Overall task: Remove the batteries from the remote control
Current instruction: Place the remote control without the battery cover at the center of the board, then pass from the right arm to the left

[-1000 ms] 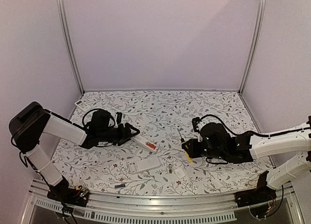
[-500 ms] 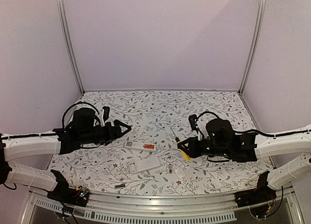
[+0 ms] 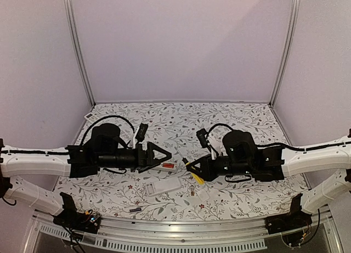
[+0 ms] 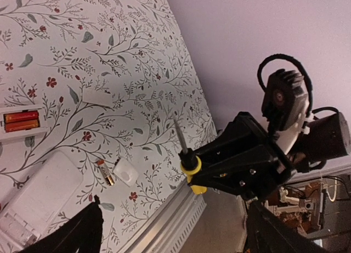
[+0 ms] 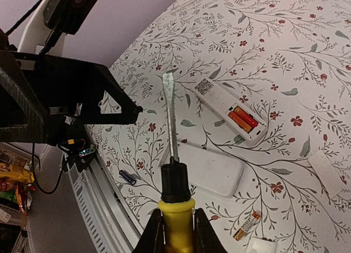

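The open remote control (image 3: 166, 165) lies mid-table with two red-orange batteries (image 5: 242, 117) in its bay (image 4: 20, 121). My left gripper (image 3: 163, 156) hovers open just left of it; only its dark fingertips (image 4: 79, 236) show in the left wrist view. My right gripper (image 3: 204, 166) is shut on a yellow-handled screwdriver (image 5: 174, 209), whose blade points over the table towards the remote. A loose orange battery (image 5: 247, 225) lies near a small white cover (image 4: 126, 172). A dark blue battery (image 5: 128, 177) lies near the front rail.
A second white remote (image 3: 163, 186) lies face down in front of the open one. A flat white cover plate (image 5: 326, 173) rests further back. A third remote (image 3: 90, 117) sits at the far left corner. The metal front rail (image 3: 181, 239) borders the table.
My left arm has swung right, over to the open remote, and its jaws have opened wider. The right arm has carried the screwdriver left, towards the remote.
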Motion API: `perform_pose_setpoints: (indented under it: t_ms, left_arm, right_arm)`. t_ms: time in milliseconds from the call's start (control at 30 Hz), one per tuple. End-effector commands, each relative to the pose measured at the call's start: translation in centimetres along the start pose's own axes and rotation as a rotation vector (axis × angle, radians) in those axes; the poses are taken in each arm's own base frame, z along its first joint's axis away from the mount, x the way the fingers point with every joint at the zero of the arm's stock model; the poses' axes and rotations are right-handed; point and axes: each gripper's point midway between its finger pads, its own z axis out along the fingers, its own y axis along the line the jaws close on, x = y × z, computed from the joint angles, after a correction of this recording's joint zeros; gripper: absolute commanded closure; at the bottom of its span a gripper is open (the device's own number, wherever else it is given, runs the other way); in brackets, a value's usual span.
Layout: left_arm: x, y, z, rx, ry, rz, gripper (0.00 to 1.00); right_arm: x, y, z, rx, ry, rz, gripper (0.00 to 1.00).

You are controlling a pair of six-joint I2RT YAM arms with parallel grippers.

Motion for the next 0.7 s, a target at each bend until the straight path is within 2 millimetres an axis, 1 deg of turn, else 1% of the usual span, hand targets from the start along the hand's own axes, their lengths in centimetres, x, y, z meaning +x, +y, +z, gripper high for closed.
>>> perform_pose_setpoints:
  t_ms: [0,67,133,200,300,367,433,500,600,667]
  left_arm:
    - [-0.3,-2.9,0.7,0.094,0.004,-0.009,0.1]
    - [-0.2,-2.7,1.0,0.094,0.005,-0.024,0.1]
    - [-0.1,-2.4,1.4,0.084,0.009,-0.038,0.14]
    - [-0.1,-2.4,1.6,0.09,0.01,-0.046,0.23]
    - [-0.3,-2.6,1.7,0.102,0.0,-0.059,0.4]
    - [-0.6,-2.7,1.8,0.107,-0.007,-0.063,0.47]
    - [-0.8,-2.9,1.9,0.11,-0.013,-0.066,0.52]
    - [-0.9,-3.1,2.0,0.121,-0.02,-0.07,0.55]
    - [-0.9,-2.9,2.2,0.118,-0.022,-0.082,0.6]
    - [-0.9,-2.7,2.4,0.113,-0.02,-0.09,0.65]
  right_arm:
    - [-0.4,2.0,0.5,-0.05,0.013,-0.042,1.0]
    - [-0.6,2.5,0.6,-0.062,0.012,-0.05,1.0]
    - [-0.8,3.0,0.6,-0.075,0.01,-0.058,1.0]
    - [-0.8,3.3,0.7,-0.082,0.013,-0.065,1.0]
    - [-0.8,3.8,0.8,-0.1,0.016,-0.071,1.0]
    - [-0.8,4.1,0.8,-0.109,0.02,-0.077,1.0]
    - [-0.7,4.2,1.0,-0.113,0.027,-0.079,1.0]
    - [-0.5,4.2,1.2,-0.115,0.032,-0.081,1.0]
    - [-0.5,4.4,1.3,-0.122,0.033,-0.08,1.0]
    - [-0.6,4.5,1.3,-0.124,0.031,-0.082,1.0]
